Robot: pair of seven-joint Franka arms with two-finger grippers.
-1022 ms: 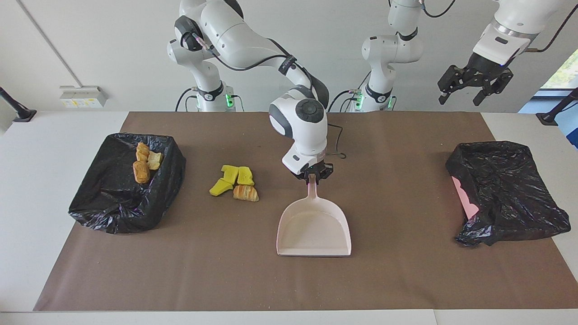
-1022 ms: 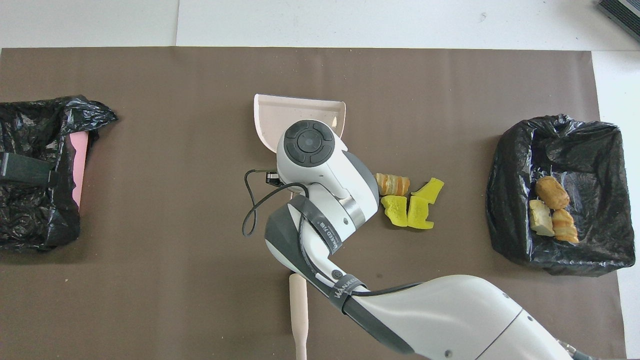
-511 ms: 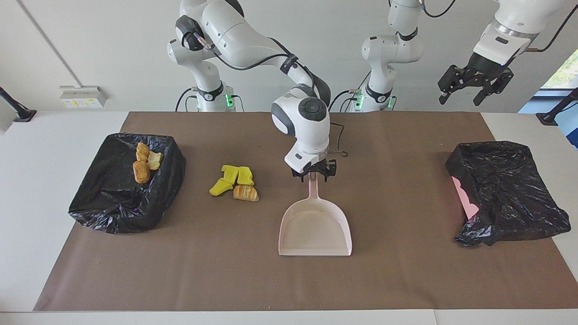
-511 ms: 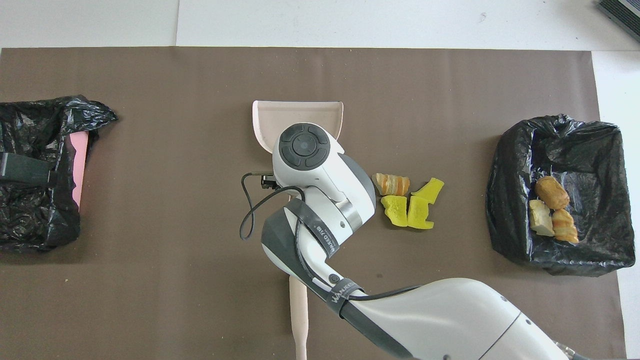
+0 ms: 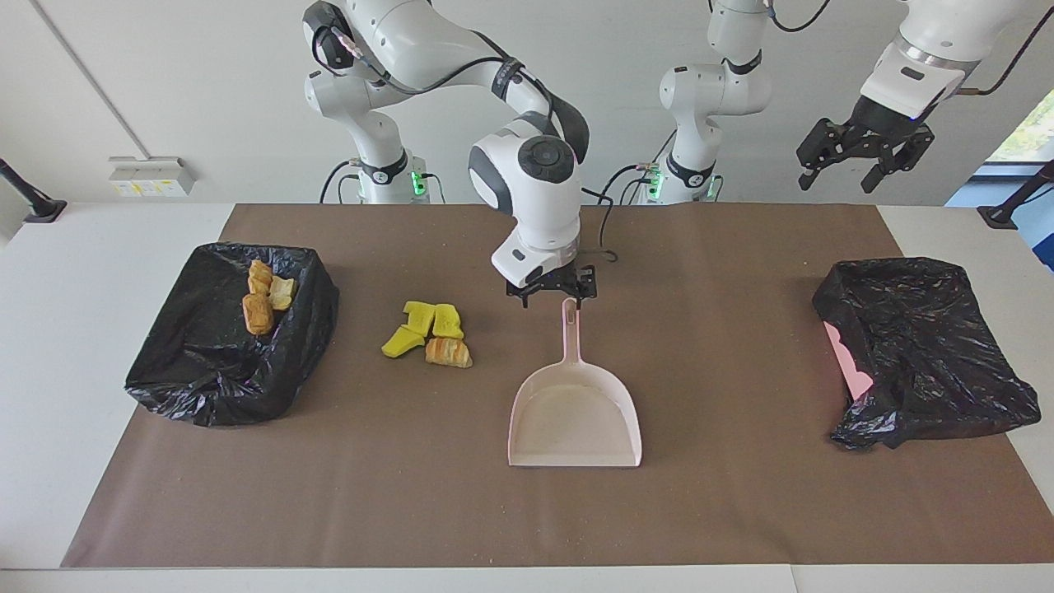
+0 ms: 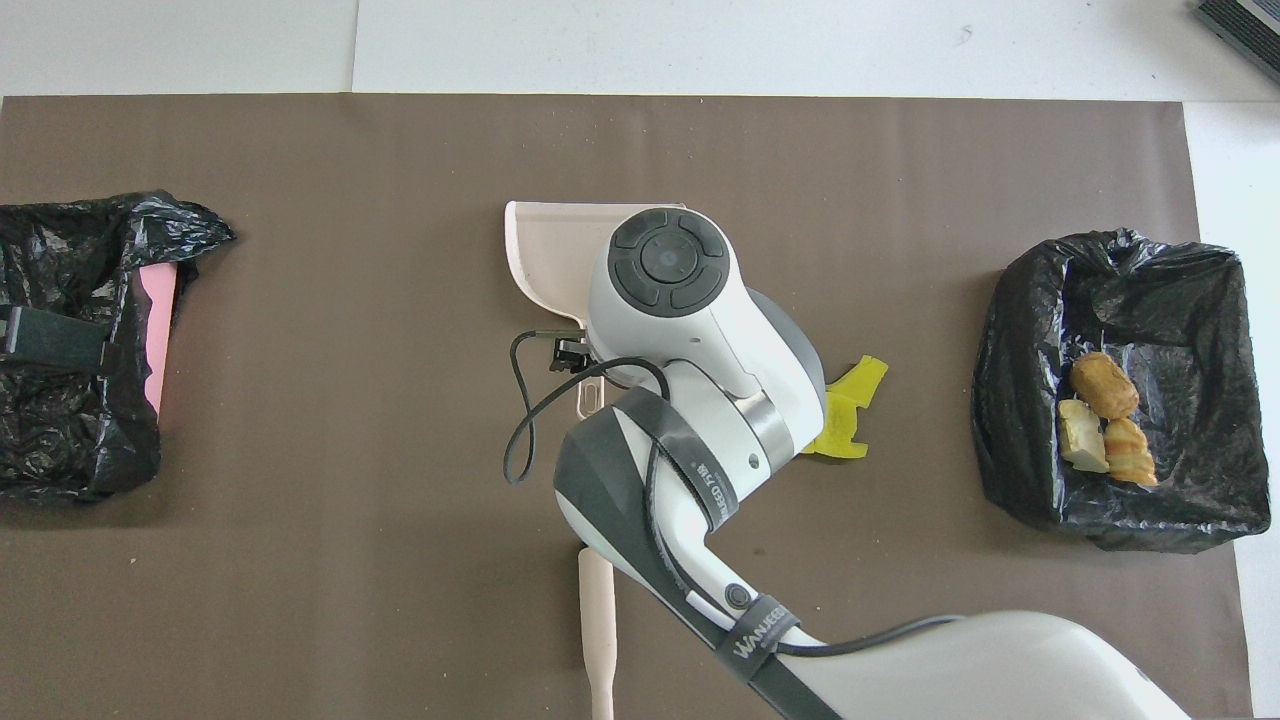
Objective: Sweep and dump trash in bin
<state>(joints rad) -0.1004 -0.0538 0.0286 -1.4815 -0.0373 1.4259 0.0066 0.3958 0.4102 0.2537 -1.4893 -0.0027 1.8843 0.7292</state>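
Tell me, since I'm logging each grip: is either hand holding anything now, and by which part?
Nothing is held. The right hand hangs open just above the dustpan handle's tip; the left hand waits open, raised off the table's end.

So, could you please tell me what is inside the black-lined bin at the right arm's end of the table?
Three golden-brown bread pieces lie together inside the bin, against its wall nearer the robots. The crumpled black liner hides whatever might sit beneath its folds.

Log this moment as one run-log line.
right gripper: open, over dustpan handle | dustpan: flat on mat, empty | left gripper: open, waiting | scraps: four on mat, three in bin
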